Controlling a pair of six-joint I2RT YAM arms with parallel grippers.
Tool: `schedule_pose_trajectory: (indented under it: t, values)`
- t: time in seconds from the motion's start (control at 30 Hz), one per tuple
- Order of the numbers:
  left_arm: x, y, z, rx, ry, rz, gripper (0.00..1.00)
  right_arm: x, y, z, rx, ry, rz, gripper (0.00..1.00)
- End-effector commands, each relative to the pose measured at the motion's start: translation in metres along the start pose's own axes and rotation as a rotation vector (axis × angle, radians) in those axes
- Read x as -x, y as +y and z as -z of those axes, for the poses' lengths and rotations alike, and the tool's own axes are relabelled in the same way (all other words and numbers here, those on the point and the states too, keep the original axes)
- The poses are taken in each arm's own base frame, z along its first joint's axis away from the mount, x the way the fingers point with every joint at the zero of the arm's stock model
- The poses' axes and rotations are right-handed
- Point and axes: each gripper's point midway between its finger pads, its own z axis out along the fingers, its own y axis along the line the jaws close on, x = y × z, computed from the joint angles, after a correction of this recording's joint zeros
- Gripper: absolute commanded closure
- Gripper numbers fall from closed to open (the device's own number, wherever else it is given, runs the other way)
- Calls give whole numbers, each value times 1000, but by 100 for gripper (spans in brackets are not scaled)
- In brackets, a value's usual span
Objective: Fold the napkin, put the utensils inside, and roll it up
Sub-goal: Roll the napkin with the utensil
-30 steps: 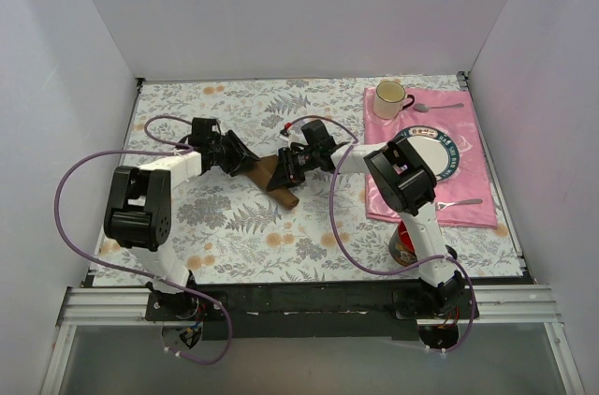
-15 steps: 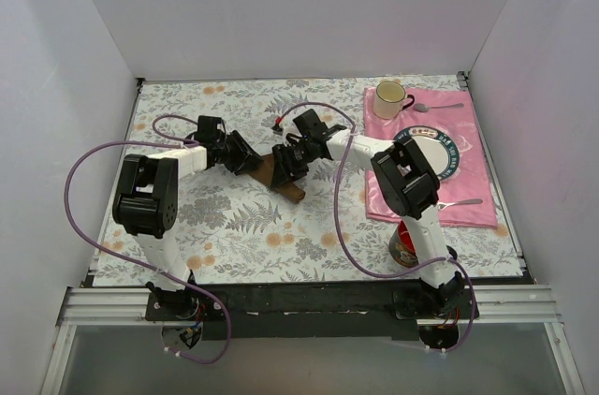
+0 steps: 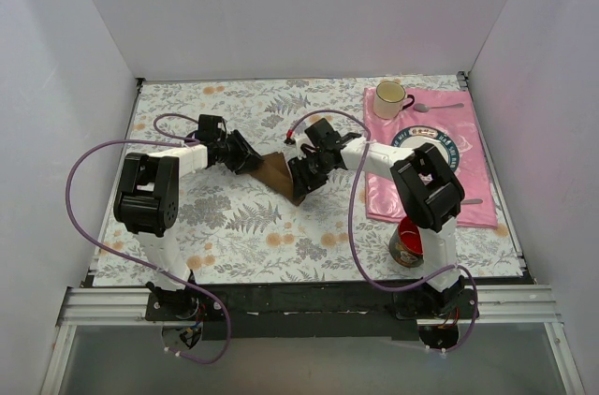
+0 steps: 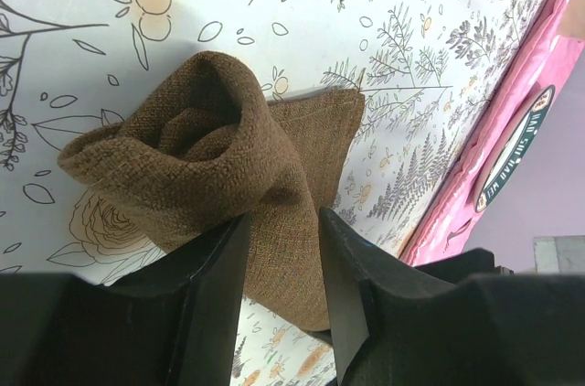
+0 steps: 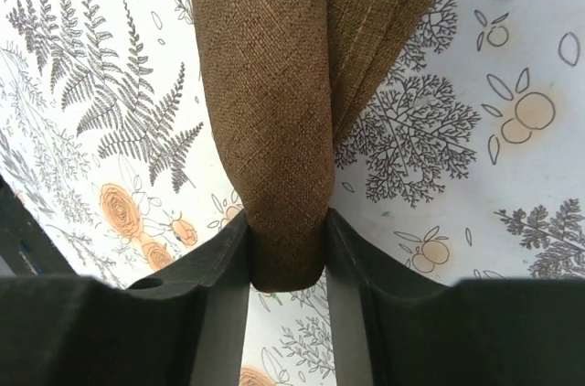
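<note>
The brown napkin (image 3: 277, 170) lies rolled up on the floral cloth mid-table. In the left wrist view its coiled end (image 4: 210, 157) faces me, and my left gripper (image 4: 283, 221) is shut on the roll just behind that end. At the roll's other end (image 5: 274, 84), my right gripper (image 5: 286, 230) has both fingers pressed against the cloth. From above, the left gripper (image 3: 245, 159) holds the far-left end and the right gripper (image 3: 305, 176) the near-right end. The utensils are visible from above.
A pink placemat (image 3: 473, 212) at the right carries a plate (image 3: 435, 153), a cream mug (image 3: 389, 98), a silver spoon (image 3: 438, 107) and a silver fork (image 3: 463, 201). A red can (image 3: 407, 245) stands by the right arm's base. White walls enclose the table.
My right gripper left the roll's middle, swung right and towards the near side, and now clamps its near-right end. The roll turned slightly. The left gripper kept its hold.
</note>
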Motion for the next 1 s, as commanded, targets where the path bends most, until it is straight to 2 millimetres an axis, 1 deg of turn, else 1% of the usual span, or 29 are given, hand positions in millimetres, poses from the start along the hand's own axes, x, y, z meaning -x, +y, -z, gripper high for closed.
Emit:
schedule_pose_trajectory:
  t: [0.0,0.07,0.13,0.17,0.2,0.23,0.27,0.3,0.33,0.37,0.4,0.43,0.47,0.5,0.53,0.57,0.6,0.63,0.67,0.7,0.73,0.77,0.8,0.83,0.87,0.9,0.93,0.97]
  values:
    - [0,29,-7,111,-12,-14,64,-17,-14,-4,-47,33,1,61]
    - [0,29,-7,113,-8,-16,64,-15,-16,-1,-78,24,11,62]
    - [1,28,-7,112,-8,-18,64,-1,-14,9,-110,-6,48,60]
    - [0,29,-8,113,-1,-16,64,-1,-11,13,-121,4,58,56]
    - [0,28,-8,110,0,-16,64,12,-7,18,-135,-19,87,54]
    - [1,26,-8,107,1,-17,64,20,-7,25,-171,-33,127,51]
    - [0,26,-8,108,4,-16,64,21,0,26,-184,-25,154,45]
    - [0,27,-8,109,5,-15,64,28,4,29,-200,-39,179,43]
    - [1,26,-8,108,4,-16,64,39,5,34,-239,-68,199,41]
    - [0,27,-8,111,7,-14,64,45,14,33,-254,-76,260,37]
    - [-1,27,-9,111,11,-12,64,51,17,33,-274,-93,289,34]
    - [-1,27,-9,112,14,-8,64,62,15,34,-327,-118,313,32]
    - [-2,27,-9,110,18,-7,64,65,24,30,-343,-124,358,28]
    - [-3,27,-9,110,20,-5,64,71,25,28,-372,-142,377,25]
    - [-3,28,-9,111,23,-2,64,82,23,28,-422,-162,390,23]
    - [-3,28,-9,112,24,-3,64,84,28,22,-437,-163,412,21]
    - [-3,27,-9,111,23,-2,64,90,30,21,-451,-171,430,20]
    - [-3,27,-9,112,26,-1,64,92,24,14,-491,-166,442,20]
    - [-4,27,-9,111,29,1,64,98,31,10,-497,-181,464,20]
    - [-4,27,-9,110,32,4,64,100,32,6,-511,-179,482,20]
    - [-5,27,-9,105,40,11,64,101,25,0,-553,-172,491,20]
    - [-6,27,-10,105,46,17,64,101,27,-6,-565,-172,510,20]
    - [-6,27,-10,102,48,20,64,99,25,-12,-580,-162,530,20]
    - [-7,28,-11,103,52,23,64,101,24,-13,-596,-174,535,20]
    - [-7,29,-10,104,54,27,64,101,24,-17,-593,-174,541,20]
    - [-7,30,-10,105,55,29,64,95,22,-21,-593,-163,543,21]
    - [-7,31,-10,103,55,32,64,98,22,-23,-600,-184,544,21]
    - [-6,31,-10,103,54,33,64,97,21,-24,-601,-185,548,22]
